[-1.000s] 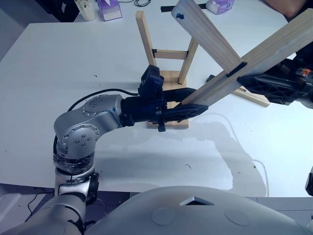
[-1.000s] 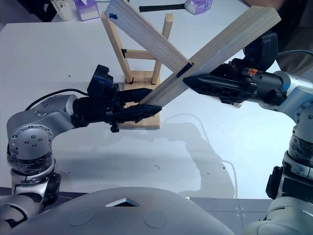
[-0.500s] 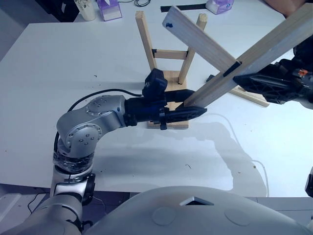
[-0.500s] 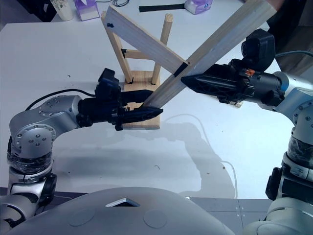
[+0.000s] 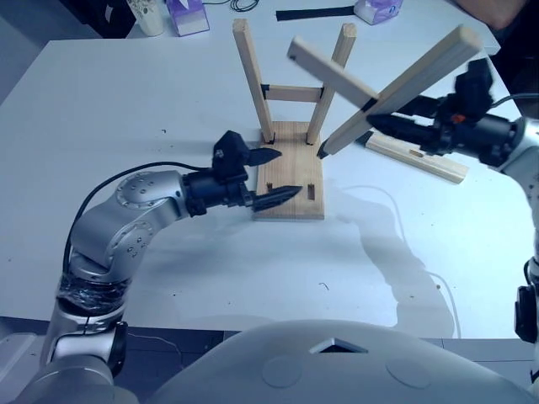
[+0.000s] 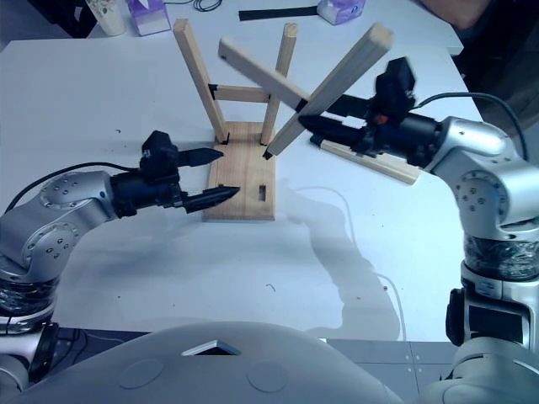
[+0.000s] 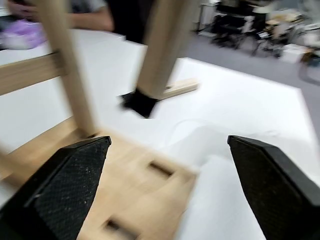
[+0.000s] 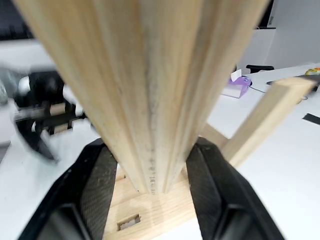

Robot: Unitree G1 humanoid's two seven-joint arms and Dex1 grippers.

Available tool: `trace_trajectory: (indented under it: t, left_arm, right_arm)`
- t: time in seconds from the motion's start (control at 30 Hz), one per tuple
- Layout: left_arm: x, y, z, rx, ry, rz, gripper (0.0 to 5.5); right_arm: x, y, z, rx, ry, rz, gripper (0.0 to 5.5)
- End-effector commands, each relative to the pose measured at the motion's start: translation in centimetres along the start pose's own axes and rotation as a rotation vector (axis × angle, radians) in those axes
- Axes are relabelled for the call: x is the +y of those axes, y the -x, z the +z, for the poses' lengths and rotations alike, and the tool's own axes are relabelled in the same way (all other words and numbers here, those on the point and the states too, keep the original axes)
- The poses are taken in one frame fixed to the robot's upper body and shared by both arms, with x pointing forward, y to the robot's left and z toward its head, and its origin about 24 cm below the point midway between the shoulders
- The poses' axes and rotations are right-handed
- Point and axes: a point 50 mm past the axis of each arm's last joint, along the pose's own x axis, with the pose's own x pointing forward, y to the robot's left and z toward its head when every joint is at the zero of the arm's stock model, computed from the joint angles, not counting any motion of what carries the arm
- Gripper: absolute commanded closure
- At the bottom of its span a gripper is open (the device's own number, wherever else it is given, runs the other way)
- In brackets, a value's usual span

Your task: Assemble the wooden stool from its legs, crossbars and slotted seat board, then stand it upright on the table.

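The slotted seat board [image 5: 282,209] lay flat on the white desk [image 5: 126,101]. Two upright legs [image 5: 253,80] stood at its far end, joined by a crossbar [image 5: 295,93]. The left end effector [image 5: 282,172] hung over the board's left edge with its fingers spread apart, gripping nothing. The right end effector [image 5: 379,120] was clamped on a slanted leg [image 5: 413,82], which was joined to a crossbar. The slanted leg's lower tip pointed down at the board, close to the right upright's base. A loose wooden bar [image 5: 421,157] lay on the desk beneath the right arm.
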Motion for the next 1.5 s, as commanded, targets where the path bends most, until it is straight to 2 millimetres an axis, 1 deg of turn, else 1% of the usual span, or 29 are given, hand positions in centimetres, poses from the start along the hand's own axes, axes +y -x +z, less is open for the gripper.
trace_trajectory:
  t: [0.03, 0.13, 0.3, 0.5, 0.8, 0.87, 0.97, 1.07, 1.17, 1.27, 1.4, 1.5]
  left_arm:
    - [1.4, 1.5, -0.6, 0.026, -0.029, 0.088, 1.16]
    - [1.8, 1.9, -0.9, 0.033, -0.036, 0.106, 1.16]
    - [1.2, 1.5, -1.5, 0.033, -0.03, 0.091, 1.16]
    - [0.6, 0.7, -1.5, 0.032, -0.035, 0.059, 1.16]
    - [-0.3, 0.4, -1.9, 0.038, -0.027, 0.029, 1.16]
    - [-0.3, 0.5, -2.1, 0.047, -0.022, 0.025, 1.16]
    - [-0.4, 0.9, -3.2, 0.094, -0.019, 0.017, 1.16]
    - [-0.6, 1.2, -3.9, 0.116, -0.015, 0.01, 1.16]
    - [-0.3, 1.5, -4.5, 0.136, -0.008, 0.02, 1.16]
    - [0.1, 1.9, -5.1, 0.154, -0.002, 0.038, 1.16]
    - [0.6, 2.4, -5.4, 0.159, 0.003, 0.073, 1.16]
    - [0.7, 2.5, -5.4, 0.154, 0.004, 0.085, 1.16]
  right_arm:
    - [0.6, -0.5, -0.4, 0.046, 0.092, 0.055, 3.48]
    - [0.8, -0.4, -1.0, 0.092, 0.12, 0.087, 3.48]
    - [0.8, -0.5, -1.9, 0.127, 0.121, 0.119, 3.48]
    - [1.7, -1.0, -2.7, 0.137, 0.121, 0.153, 3.48]
    - [2.0, -1.6, -3.2, 0.146, 0.142, 0.172, 3.48]
    - [1.8, -1.7, -3.3, 0.147, 0.155, 0.167, 3.48]
    - [1.7, -1.8, -3.5, 0.144, 0.163, 0.162, 3.48]
    - [1.6, -1.9, -3.8, 0.148, 0.174, 0.164, 3.48]
    - [1.6, -2.0, -3.9, 0.149, 0.17, 0.165, 3.48]
    - [2.1, -1.9, -4.4, 0.17, 0.149, 0.195, 3.48]
    - [2.6, -1.4, -4.9, 0.21, 0.116, 0.241, 3.48]
    - [2.9, -1.2, -5.3, 0.234, 0.089, 0.28, 3.48]
